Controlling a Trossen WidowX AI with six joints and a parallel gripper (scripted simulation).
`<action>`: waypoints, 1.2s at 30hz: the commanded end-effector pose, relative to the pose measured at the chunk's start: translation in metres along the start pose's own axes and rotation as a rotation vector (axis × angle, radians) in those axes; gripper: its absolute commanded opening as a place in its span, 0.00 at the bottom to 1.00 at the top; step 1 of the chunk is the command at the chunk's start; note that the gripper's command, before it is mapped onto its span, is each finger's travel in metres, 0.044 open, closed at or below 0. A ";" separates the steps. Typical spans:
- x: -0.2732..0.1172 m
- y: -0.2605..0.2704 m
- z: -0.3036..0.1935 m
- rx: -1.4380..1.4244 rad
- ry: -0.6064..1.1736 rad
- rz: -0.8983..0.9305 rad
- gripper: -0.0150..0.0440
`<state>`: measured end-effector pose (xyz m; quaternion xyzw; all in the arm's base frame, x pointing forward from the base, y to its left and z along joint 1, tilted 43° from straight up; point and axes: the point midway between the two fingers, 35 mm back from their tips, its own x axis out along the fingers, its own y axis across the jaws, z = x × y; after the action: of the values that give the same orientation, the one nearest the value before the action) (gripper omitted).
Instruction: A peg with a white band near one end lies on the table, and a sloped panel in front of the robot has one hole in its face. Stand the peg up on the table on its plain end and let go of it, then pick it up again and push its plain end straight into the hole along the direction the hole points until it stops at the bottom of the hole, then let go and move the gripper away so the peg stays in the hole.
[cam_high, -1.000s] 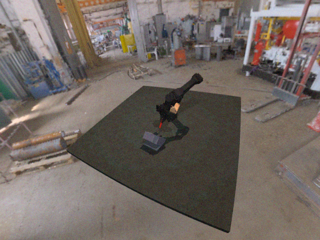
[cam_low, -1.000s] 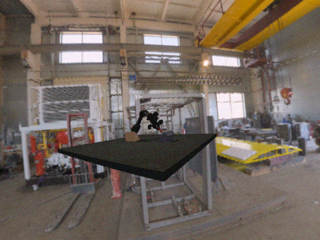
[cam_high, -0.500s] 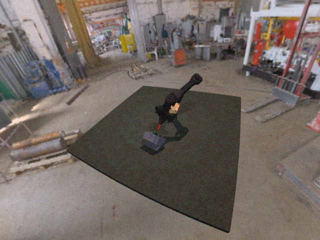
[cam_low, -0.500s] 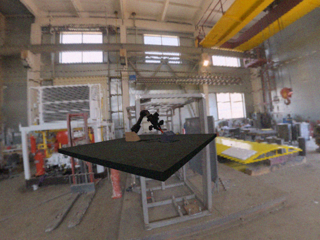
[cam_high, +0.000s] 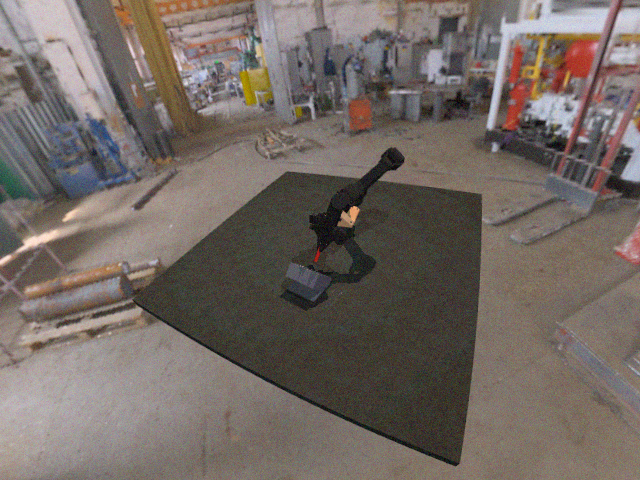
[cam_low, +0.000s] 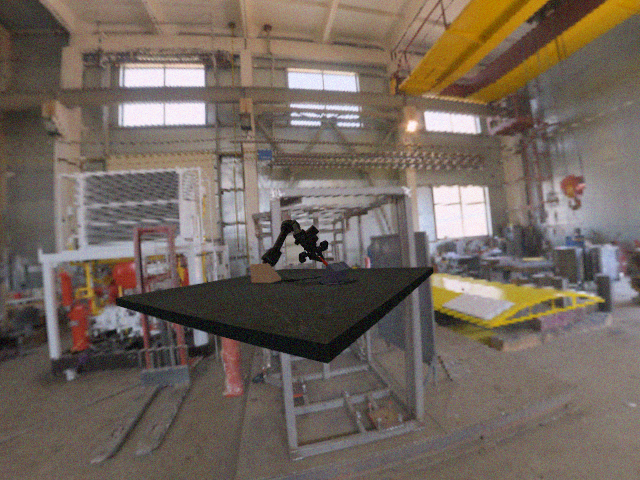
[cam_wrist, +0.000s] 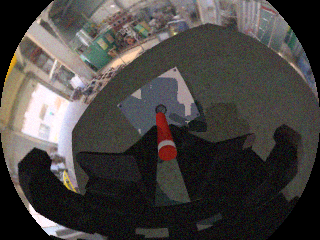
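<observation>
The red peg (cam_high: 317, 255) (cam_low: 324, 261) (cam_wrist: 163, 129) is held tilted, off the table. In the wrist view its white band is at the end near the camera, and its plain end points at the sloped panel (cam_high: 307, 279) (cam_low: 338, 267) (cam_wrist: 142, 111). The plain end overlaps the lower edge of the hole (cam_wrist: 160, 107) in that view; whether it is touching or just inside cannot be told. My gripper (cam_high: 318, 249) (cam_low: 321, 257) (cam_wrist: 163, 128) is shut on the peg, above the panel on the robot's side. The finger contact is partly hidden by the dark fingers.
A tan wedge-shaped block (cam_high: 353, 212) (cam_low: 264, 273) stands on the dark table (cam_high: 403, 335) (cam_low: 289, 315) near the arm's base, behind the gripper. Shadows of the arm fall beside and across the panel.
</observation>
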<state>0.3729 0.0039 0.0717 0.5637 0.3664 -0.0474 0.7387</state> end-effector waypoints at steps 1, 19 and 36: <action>0.003 -0.004 -0.001 0.005 -0.004 -0.002 0.25; 0.017 -0.003 -0.002 -0.004 -0.012 0.007 0.25; 0.024 -0.004 -0.002 -0.007 -0.011 0.009 0.25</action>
<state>0.3889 0.0124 0.0546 0.5631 0.3585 -0.0457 0.7432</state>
